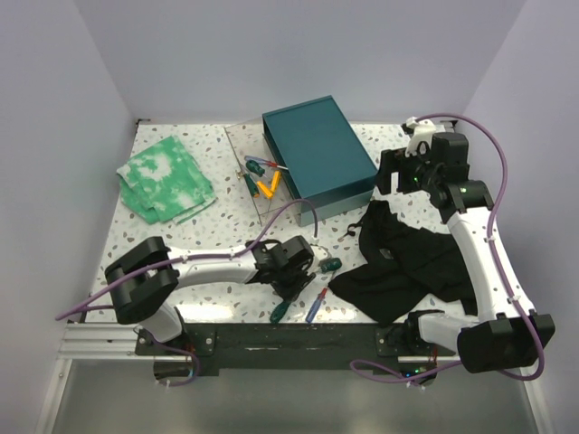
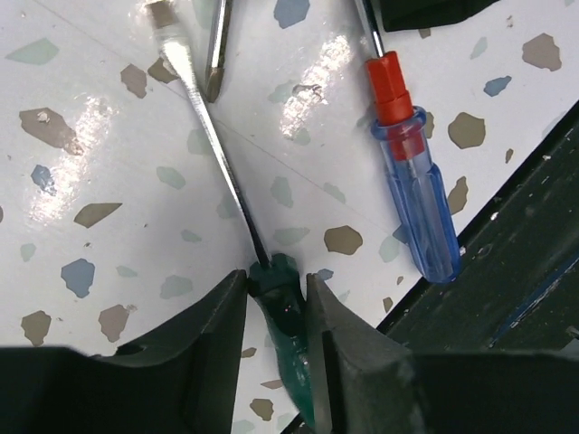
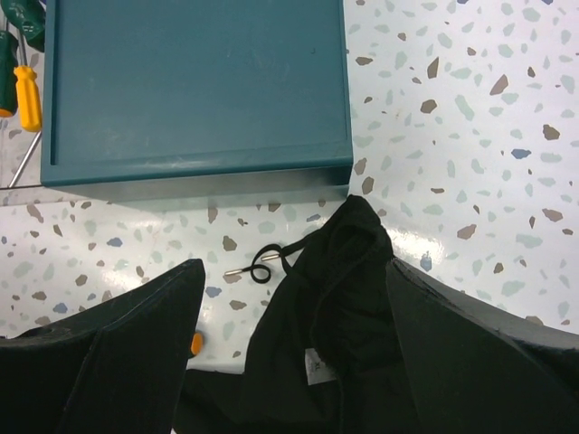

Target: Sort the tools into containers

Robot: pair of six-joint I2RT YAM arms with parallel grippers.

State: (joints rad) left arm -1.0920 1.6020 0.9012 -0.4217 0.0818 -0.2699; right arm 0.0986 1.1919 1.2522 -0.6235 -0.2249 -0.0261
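Note:
A green-handled screwdriver (image 2: 291,325) lies on the table near its front edge. My left gripper (image 2: 276,289) is low over it, with both fingers against the handle's front end. From above, this gripper (image 1: 286,291) sits just over the green handle (image 1: 279,312). A red-and-blue screwdriver (image 2: 416,199) lies beside it, and a second green-handled tool (image 1: 330,265) rests a little further back. The clear box (image 1: 237,145) holds green, orange and red-blue screwdrivers (image 1: 265,185). My right gripper (image 3: 294,307) hangs open above the black cloth (image 3: 362,298), holding nothing.
The big teal box (image 1: 317,155) stands at the back, next to the clear box. A green-white cloth (image 1: 165,178) lies at the back left. The black cloth (image 1: 407,262) spreads over the right front. A dark rail (image 2: 525,271) runs along the table's front edge.

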